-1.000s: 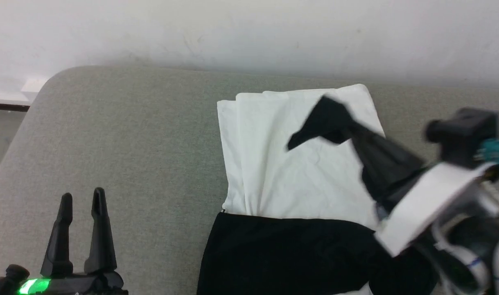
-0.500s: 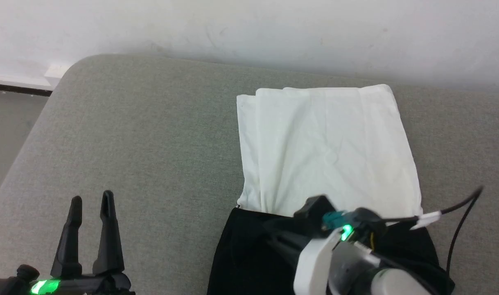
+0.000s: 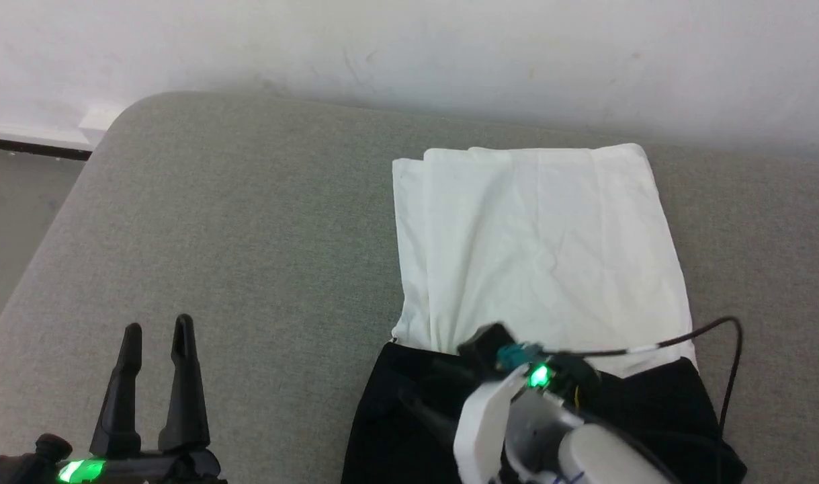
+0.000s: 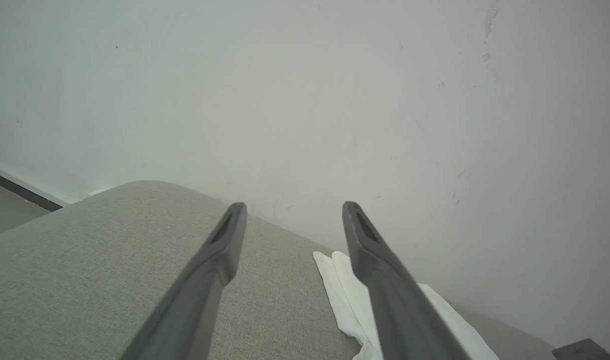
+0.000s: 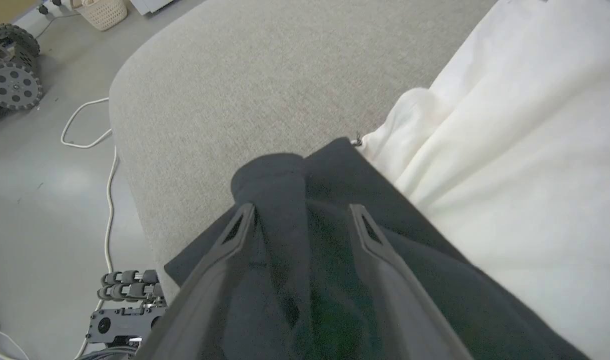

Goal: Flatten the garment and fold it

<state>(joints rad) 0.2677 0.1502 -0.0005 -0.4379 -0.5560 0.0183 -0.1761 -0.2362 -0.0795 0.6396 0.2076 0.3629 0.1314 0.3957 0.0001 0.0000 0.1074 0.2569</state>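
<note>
The garment lies on the grey cushion [image 3: 248, 235]. Its white body [image 3: 543, 242] is folded into a flat rectangle toward the wall, and its black part [image 3: 644, 403] lies at the near end. My right gripper [image 5: 302, 215] is low over the black part, fingers spread apart. A black sleeve [image 5: 269, 180] lies loose between and past the fingers, near the cushion's edge. The right wrist [image 3: 516, 417] covers part of the black cloth. My left gripper [image 3: 157, 326] stands open and empty at the lower left, far from the garment [image 4: 345, 295].
A white wall [image 3: 409, 47] runs behind the cushion. The cushion's rounded left edge drops to a grey floor [image 3: 13, 202]. In the right wrist view a white cable [image 5: 107, 165], wheeled gear [image 5: 12, 82] and a basket [image 5: 104, 12] lie on the floor.
The right arm has carried the black sleeve from over the white body down to the black near end and opened its fingers. The head camera has shifted slightly. The left gripper is unchanged.
</note>
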